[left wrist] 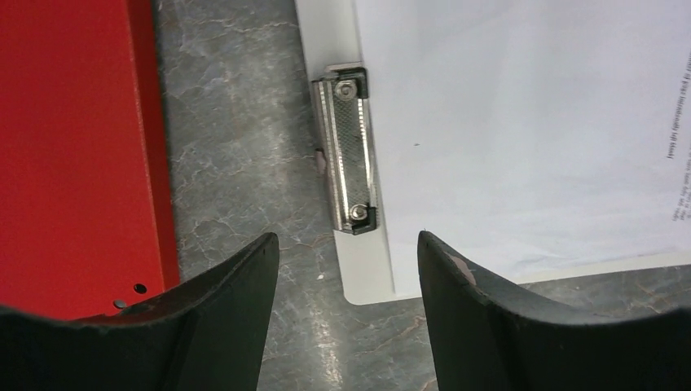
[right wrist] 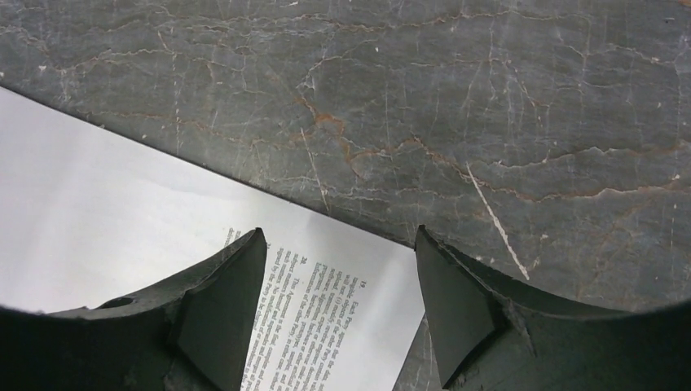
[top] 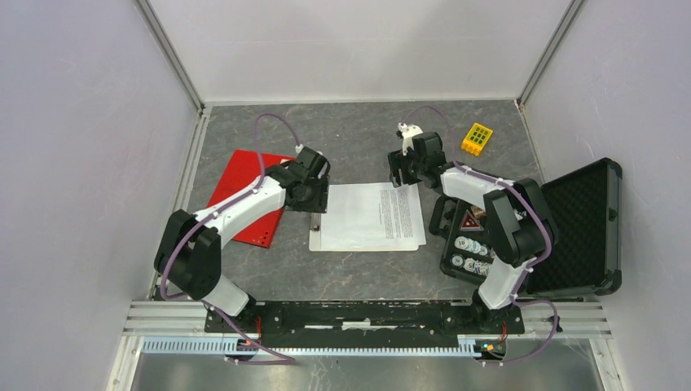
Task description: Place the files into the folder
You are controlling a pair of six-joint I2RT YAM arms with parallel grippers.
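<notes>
Black-fingered and empty, the left pincer (left wrist: 349, 244) stands open over the chrome spring clip (left wrist: 348, 151) at the left edge of the rigid white clipboard (left wrist: 324, 41). The right pincer (right wrist: 338, 236), likewise open and empty, hovers over the far right corner of the white printed paper files (top: 375, 216) lying on that clipboard. The flat red rectangular folder (top: 236, 179) lies closed on the grey marbled desk (right wrist: 489, 98), left of the clipboard and apart from it.

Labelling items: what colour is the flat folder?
The flat rectangular folder is red; clearest in top external view.
</notes>
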